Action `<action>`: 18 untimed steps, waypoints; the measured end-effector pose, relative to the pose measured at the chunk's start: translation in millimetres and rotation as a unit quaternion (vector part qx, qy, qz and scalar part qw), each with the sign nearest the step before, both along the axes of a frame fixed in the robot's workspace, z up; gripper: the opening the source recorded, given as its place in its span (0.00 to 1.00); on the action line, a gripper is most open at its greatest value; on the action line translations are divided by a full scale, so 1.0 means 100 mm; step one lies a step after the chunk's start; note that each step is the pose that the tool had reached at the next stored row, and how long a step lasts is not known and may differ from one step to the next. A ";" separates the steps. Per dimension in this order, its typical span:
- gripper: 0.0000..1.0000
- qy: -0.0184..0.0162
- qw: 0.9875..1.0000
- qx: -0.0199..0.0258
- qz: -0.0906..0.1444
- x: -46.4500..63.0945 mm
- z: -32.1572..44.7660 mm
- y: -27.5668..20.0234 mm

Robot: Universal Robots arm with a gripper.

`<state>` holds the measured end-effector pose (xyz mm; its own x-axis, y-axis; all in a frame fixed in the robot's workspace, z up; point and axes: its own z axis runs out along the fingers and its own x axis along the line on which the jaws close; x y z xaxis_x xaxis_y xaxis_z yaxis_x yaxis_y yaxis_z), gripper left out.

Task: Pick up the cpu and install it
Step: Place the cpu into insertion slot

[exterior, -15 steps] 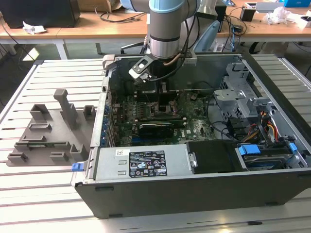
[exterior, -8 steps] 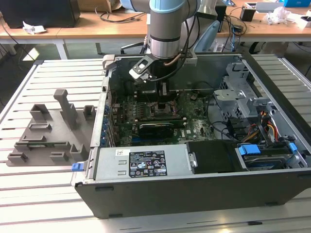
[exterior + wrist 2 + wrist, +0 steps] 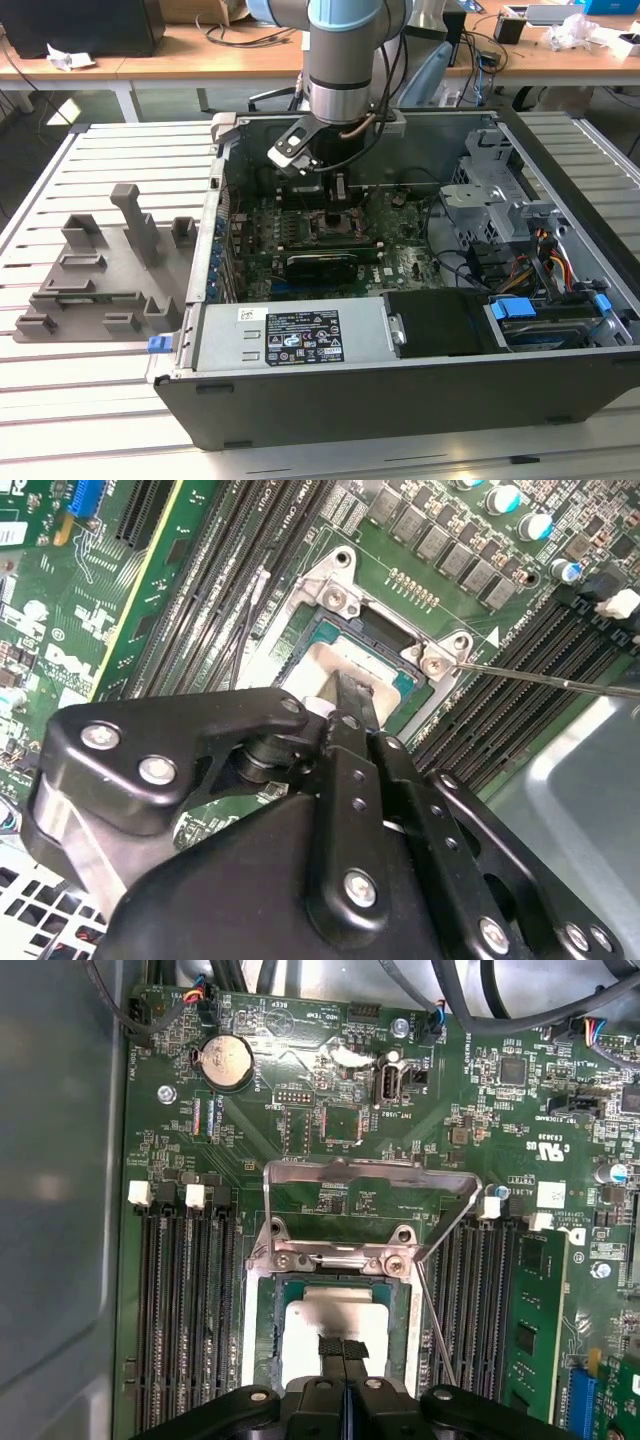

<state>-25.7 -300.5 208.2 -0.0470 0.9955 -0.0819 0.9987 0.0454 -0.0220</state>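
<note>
The cpu (image 3: 305, 1322), a silver-topped square chip, lies flat in the motherboard socket (image 3: 262, 1355); in the second wrist view the cpu (image 3: 340, 663) sits inside its green-rimmed seat. My gripper (image 3: 343, 1347) hangs right over the chip with both black fingers pressed together, nothing between them. Its tip (image 3: 352, 695) is at or just above the metal top; contact cannot be told. In the exterior view the gripper (image 3: 337, 197) stands low inside the open computer case, above the socket (image 3: 335, 226).
The socket's metal load plate (image 3: 370, 1168) stands swung open and its thin wire lever (image 3: 436, 1310) is raised. Memory slots (image 3: 185, 1310) flank the socket. A grey plastic holder tray (image 3: 100, 270) rests on the slatted table at the exterior view's left. Drive cages (image 3: 490, 190) and cables crowd the case.
</note>
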 end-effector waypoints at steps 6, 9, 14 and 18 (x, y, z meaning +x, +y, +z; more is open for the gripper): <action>0.11 0.001 1.000 0.000 0.000 0.03 -0.034 0.000; 0.11 0.002 1.000 0.000 0.000 0.08 -0.043 0.000; 0.11 0.003 1.000 0.000 0.000 0.12 0.046 0.001; 0.11 0.003 1.000 0.000 0.000 0.12 0.207 0.000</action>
